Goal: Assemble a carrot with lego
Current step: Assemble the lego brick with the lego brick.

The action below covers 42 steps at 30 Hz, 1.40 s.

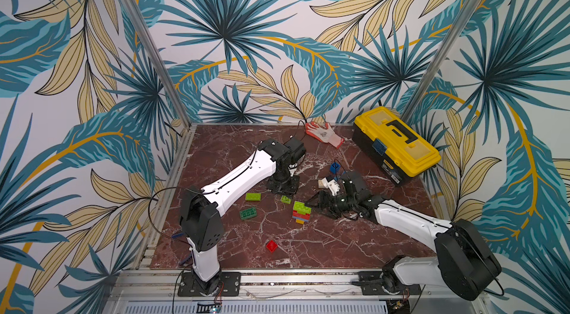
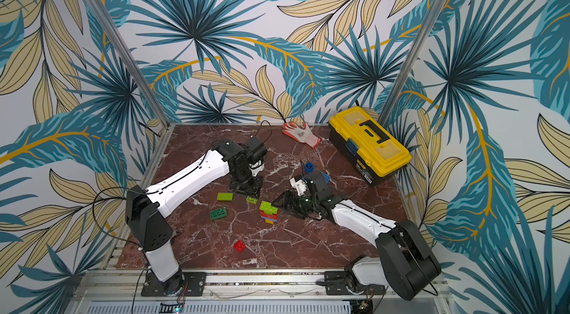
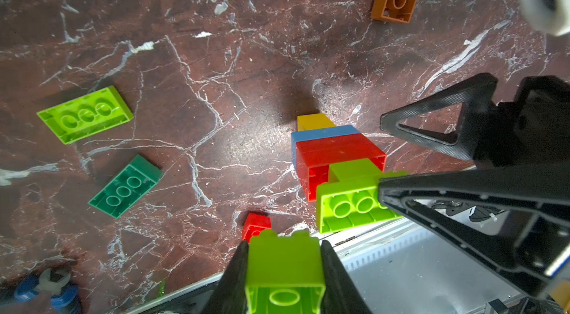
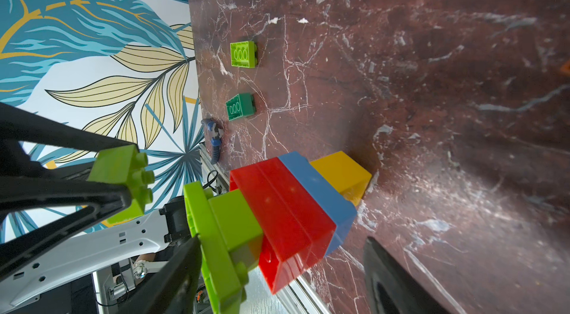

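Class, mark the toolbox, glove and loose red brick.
toolbox [image 1: 385, 135], a top view, yellow lid
glove [image 1: 324, 134], a top view, palm
red brick [image 1: 271, 246], a top view, studded top

yellow toolbox [image 1: 398, 142] nr red/white glove [image 1: 324, 132], not touching

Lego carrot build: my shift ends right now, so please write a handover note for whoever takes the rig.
Left gripper: shut on a small lime brick, held up near the stack.
Right gripper: open, jaws straddling the stack.
Done: yellow, blue, red and lime layers stacked upright.
To do: probably add the held brick; lime oblong, dark green oblong and red square lie loose.
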{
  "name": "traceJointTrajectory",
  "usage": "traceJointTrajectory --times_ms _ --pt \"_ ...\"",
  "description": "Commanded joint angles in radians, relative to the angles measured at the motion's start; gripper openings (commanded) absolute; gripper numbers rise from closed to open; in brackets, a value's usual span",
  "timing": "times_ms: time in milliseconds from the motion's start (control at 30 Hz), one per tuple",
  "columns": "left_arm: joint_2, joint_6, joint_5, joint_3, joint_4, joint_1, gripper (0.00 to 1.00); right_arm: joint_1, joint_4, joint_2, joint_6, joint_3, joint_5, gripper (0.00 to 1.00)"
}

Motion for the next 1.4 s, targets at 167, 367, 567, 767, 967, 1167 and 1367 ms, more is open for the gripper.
traceJointTrajectory --times_ms 167,367,567,767,967,1167,1367 --pt "0.045 0.004 0.034 0.047 -0.013 -0.047 0.28 0.007 0.02 -0.023 0.004 -0.041 -0.024 0.8" --pt "0.057 -0.003 0.031 0.042 -0.013 -0.059 0.27 0.007 0.024 -0.02 0.002 -0.046 -0.031 0.79" --pt "0.068 -0.001 0.012 0.049 -0.013 -0.06 0.26 0.008 0.025 -0.018 -0.002 -0.047 -0.031 0.79" --pt "0.082 0.008 -0.004 0.071 -0.013 -0.059 0.26 0.007 0.025 -0.016 -0.005 -0.05 -0.036 0.79" --pt "0.1 0.028 -0.006 0.081 -0.016 -0.059 0.25 0.007 0.022 -0.016 -0.005 -0.047 -0.036 0.79" --pt "0.112 0.052 -0.028 0.082 -0.029 -0.06 0.25 0.007 0.022 -0.014 -0.007 -0.043 -0.037 0.79" --pt "0.122 0.067 -0.022 0.082 -0.034 -0.061 0.24 0.007 0.02 -0.011 -0.008 -0.042 -0.036 0.79"
